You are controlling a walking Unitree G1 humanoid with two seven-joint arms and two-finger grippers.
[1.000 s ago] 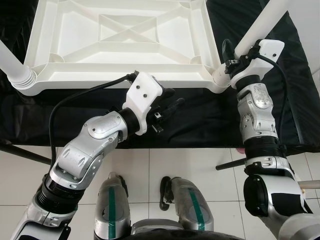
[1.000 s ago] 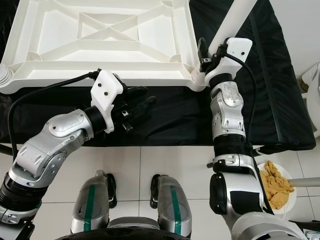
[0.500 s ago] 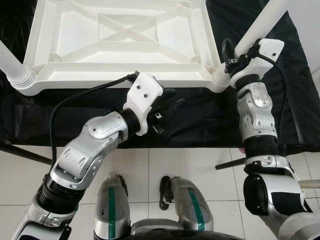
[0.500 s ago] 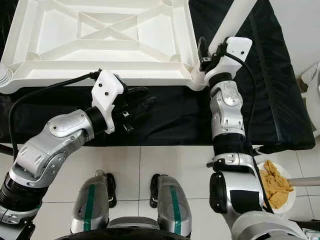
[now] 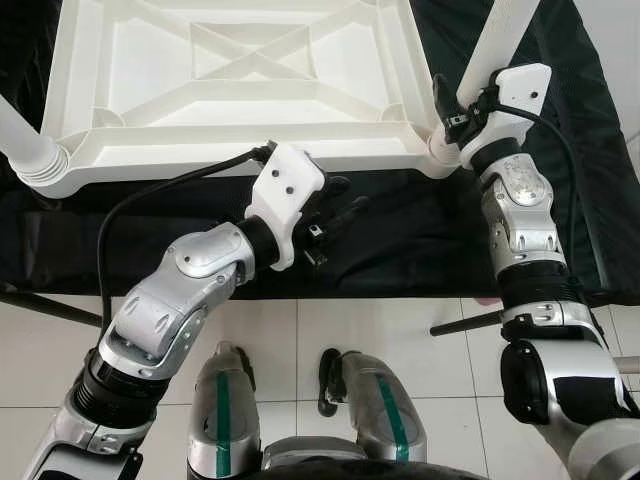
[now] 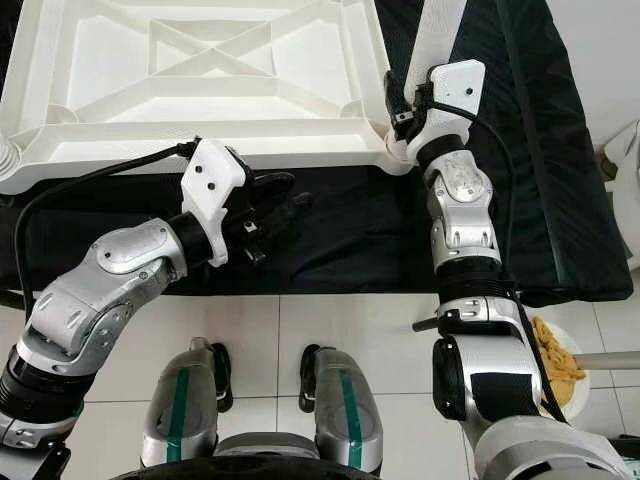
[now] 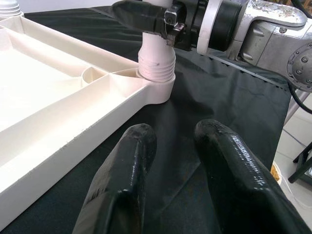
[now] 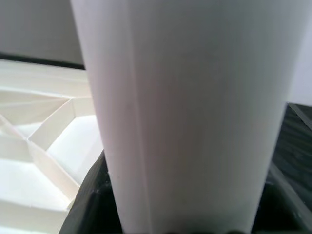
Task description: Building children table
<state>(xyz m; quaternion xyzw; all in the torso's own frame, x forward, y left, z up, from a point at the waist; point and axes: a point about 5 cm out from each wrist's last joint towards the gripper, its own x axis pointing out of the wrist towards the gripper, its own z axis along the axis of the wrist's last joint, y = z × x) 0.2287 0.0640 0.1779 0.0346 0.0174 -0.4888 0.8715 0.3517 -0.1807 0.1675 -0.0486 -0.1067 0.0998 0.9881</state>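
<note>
R gripper [image 5: 452, 108] fingers pinch table leg [image 5: 497, 40] at tabletop [image 5: 230, 90] corner; L gripper [image 5: 335, 215] fingers spread.

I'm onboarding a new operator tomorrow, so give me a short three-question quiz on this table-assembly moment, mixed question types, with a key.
1. True or false: the right gripper is closed around a white table leg.
2. Multiple choice: the white tabletop lies (A) upside down, ribs showing, on a black cloth; (B) upright on the tiled floor; (C) on its edge against a wall.
3. Fill in: the left gripper hovers with its fingers ____ above the black cloth, holding nothing.

Key: 1 true; 2 A; 3 open.
</note>
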